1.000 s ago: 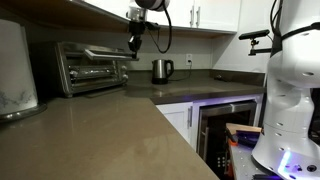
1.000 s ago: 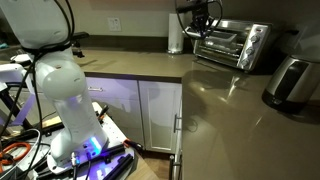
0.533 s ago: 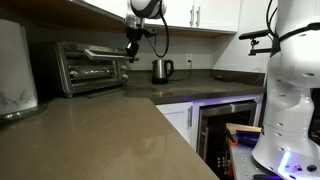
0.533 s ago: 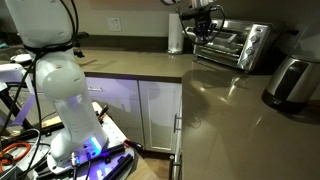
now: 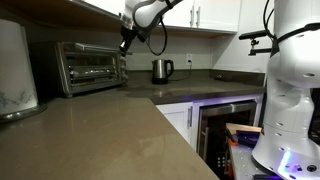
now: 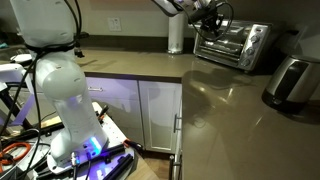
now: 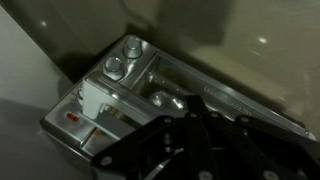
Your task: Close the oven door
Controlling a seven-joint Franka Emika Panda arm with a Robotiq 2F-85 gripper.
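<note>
The small silver oven (image 5: 90, 67) stands on the counter against the wall and shows in both exterior views (image 6: 235, 45). Its oven door (image 5: 96, 69) (image 6: 222, 43) is still slightly ajar, with the bar handle near the top. My gripper (image 5: 125, 42) (image 6: 206, 14) hangs in front of the oven door, by its handle, fingers together and holding nothing. The wrist view looks down on the oven front and its knobs (image 7: 122, 62). The dark fingers (image 7: 193, 103) converge to a point in front of them.
A steel kettle (image 5: 162, 70) (image 6: 290, 82) stands beside the oven. A paper towel roll (image 6: 176, 38) is on its other side. The white roll (image 5: 15, 70) sits on the near counter. A dark undercounter appliance (image 5: 225, 125) and the robot base (image 6: 73, 148) are below.
The oven door has swung from tilted ajar to only slightly ajar. My gripper has moved sideways in front of the oven door.
</note>
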